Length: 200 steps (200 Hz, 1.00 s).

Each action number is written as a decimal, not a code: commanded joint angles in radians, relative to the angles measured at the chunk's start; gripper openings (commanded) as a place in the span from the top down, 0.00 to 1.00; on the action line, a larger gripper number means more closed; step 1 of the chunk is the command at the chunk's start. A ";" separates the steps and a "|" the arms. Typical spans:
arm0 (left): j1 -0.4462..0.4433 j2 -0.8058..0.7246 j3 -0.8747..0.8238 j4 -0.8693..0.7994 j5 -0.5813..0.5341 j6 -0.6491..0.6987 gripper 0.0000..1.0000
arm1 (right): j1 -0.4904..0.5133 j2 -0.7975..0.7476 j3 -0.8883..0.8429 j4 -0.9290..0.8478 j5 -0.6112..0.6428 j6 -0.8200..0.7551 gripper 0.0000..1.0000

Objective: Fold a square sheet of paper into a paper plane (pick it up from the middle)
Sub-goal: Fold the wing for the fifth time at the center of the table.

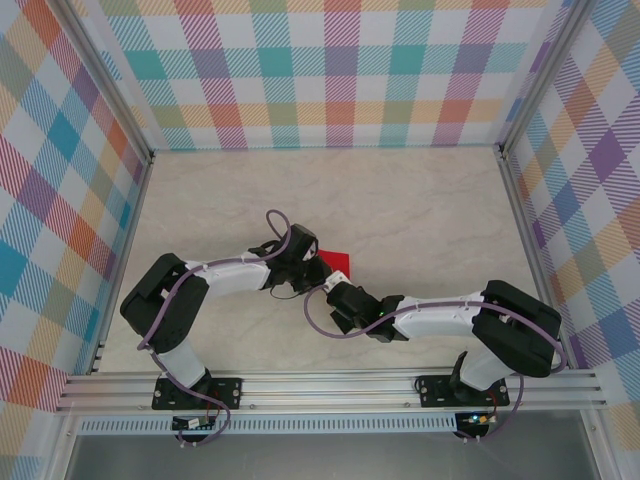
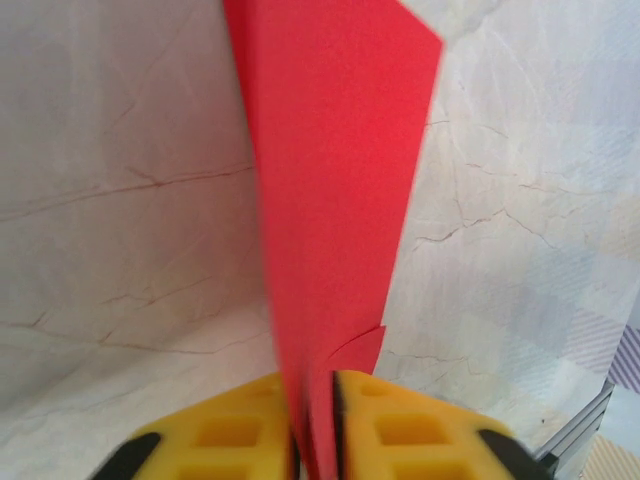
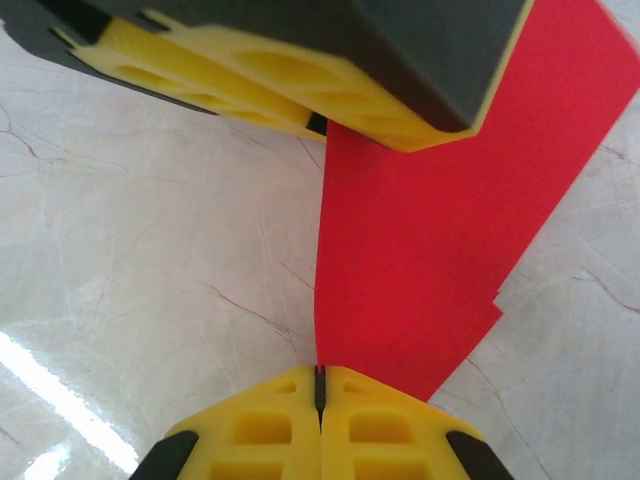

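Observation:
The paper plane (image 2: pixel 335 190) is red paper folded into a narrow, creased strip, held upright above the table (image 1: pixel 400 210). My left gripper (image 2: pixel 312 400) has it standing between its yellow fingers (image 2: pixel 230 435), whose jaws are parted by a narrow gap. My right gripper (image 3: pixel 319 375) is shut on the lower edge of the same red paper (image 3: pixel 430 240), with the left gripper's fingers (image 3: pixel 290 85) just above it. From overhead, a red corner (image 1: pixel 336 262) pokes out between the left gripper (image 1: pixel 312 262) and the right gripper (image 1: pixel 330 290), which meet at the table's middle.
The marble-patterned table is boxed in by checked walls (image 1: pixel 330 70) at the back and both sides, with metal rails (image 1: pixel 330 385) along the near edge. Both arms (image 1: pixel 440 315) reach inward from their bases.

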State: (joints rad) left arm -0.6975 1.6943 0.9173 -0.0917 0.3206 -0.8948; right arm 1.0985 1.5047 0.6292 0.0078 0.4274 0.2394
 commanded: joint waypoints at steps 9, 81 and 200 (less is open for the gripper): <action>0.019 -0.047 0.064 -0.124 -0.033 0.043 0.70 | -0.034 -0.025 -0.022 0.034 -0.120 0.055 0.99; 0.035 -0.196 0.041 -0.225 -0.150 0.052 0.44 | -0.205 -0.120 -0.108 0.168 -0.549 0.137 0.99; 0.037 0.044 0.143 -0.178 -0.027 0.027 0.40 | -0.267 -0.128 -0.150 0.185 -0.619 0.091 0.95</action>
State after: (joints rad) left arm -0.6769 1.6917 1.0153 -0.2584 0.2543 -0.8516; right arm 0.8330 1.3918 0.4915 0.1799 -0.1738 0.3542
